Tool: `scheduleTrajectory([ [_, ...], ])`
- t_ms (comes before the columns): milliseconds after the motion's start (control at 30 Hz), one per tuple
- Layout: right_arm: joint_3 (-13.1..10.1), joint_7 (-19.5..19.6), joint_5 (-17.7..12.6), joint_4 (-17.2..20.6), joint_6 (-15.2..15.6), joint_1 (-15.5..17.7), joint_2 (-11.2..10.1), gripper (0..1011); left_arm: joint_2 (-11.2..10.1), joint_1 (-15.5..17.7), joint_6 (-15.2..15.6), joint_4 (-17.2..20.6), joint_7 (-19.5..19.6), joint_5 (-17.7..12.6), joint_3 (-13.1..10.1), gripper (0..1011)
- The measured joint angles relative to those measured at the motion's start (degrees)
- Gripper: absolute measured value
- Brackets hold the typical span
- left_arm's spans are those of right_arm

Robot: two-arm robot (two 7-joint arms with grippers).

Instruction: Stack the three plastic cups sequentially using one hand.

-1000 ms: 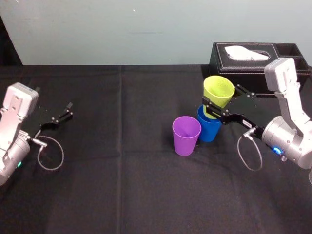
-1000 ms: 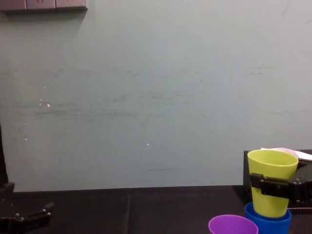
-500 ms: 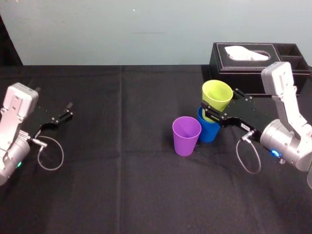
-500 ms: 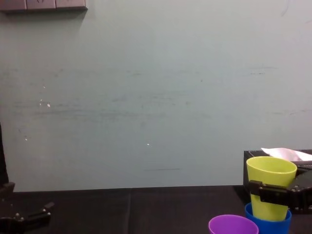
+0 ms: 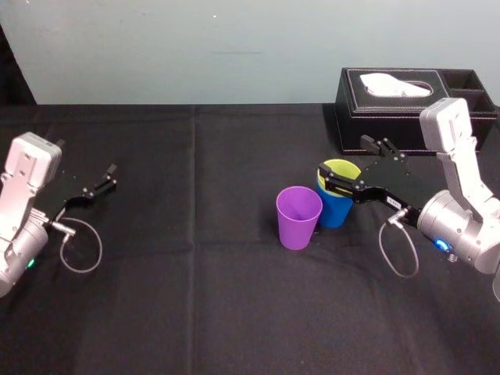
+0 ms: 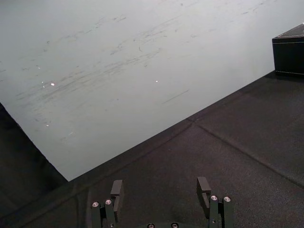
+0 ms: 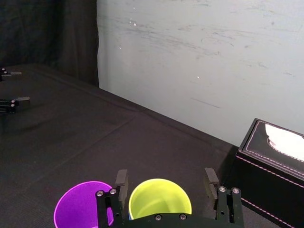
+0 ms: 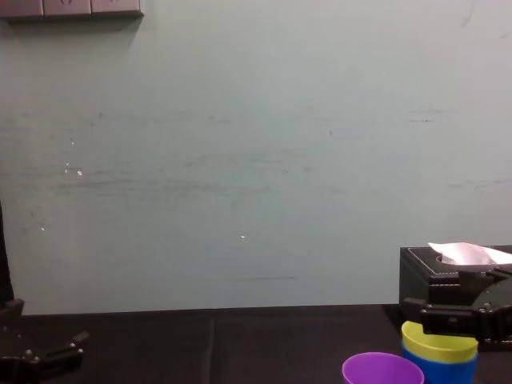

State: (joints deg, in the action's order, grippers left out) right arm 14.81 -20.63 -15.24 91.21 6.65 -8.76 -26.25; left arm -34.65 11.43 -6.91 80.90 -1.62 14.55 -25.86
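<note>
The yellow-green cup [image 5: 340, 169] has dropped from its raised position and now sits nested in the blue cup [image 5: 336, 207], with only its rim showing. Nearer, the purple cup [image 5: 298, 217] stands upright just beside the stack. The right gripper [image 5: 344, 157] straddles the yellow-green rim, jaws apart — the right wrist view shows a gap on each side. The tissue box [image 5: 406, 109] stands behind. The left gripper [image 5: 109, 176] is parked far left, jaws apart.

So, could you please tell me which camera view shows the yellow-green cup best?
The right wrist view: the yellow-green cup shows close up, mouth open, between the right tool's spread fingers. The head view shows its rim nested in the blue cup; the chest view, a band above it.
</note>
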Motion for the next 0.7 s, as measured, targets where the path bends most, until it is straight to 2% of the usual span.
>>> scheduleTrajectory([
  [167, -0.2, -0.1, -0.1, 0.3, -0.1, 0.3, -0.1, 1003, 0.0, 0.0, 0.0, 0.0, 0.0, 0.0, 0.0, 1012],
  [267, -1.5, -0.8, -1.2, 1.8, -1.0, 2.0, -1.2, 1003, 0.0, 0.0, 0.0, 0.0, 0.0, 0.0, 0.0, 1011],
  [567, -6.2, -3.4, -5.9, 7.7, -3.1, 9.7, -5.8, 1003, 0.0, 0.0, 0.0, 0.0, 0.0, 0.0, 0.0, 1011],
  [600, -7.1, -4.0, -6.7, 8.7, -3.6, 11.6, -6.7, 1003, 0.0, 0.0, 0.0, 0.0, 0.0, 0.0, 0.0, 1011],
  [700, -8.2, -4.7, -8.0, 10.0, -4.3, 14.2, -8.1, 1003, 0.0, 0.0, 0.0, 0.0, 0.0, 0.0, 0.0, 1011],
])
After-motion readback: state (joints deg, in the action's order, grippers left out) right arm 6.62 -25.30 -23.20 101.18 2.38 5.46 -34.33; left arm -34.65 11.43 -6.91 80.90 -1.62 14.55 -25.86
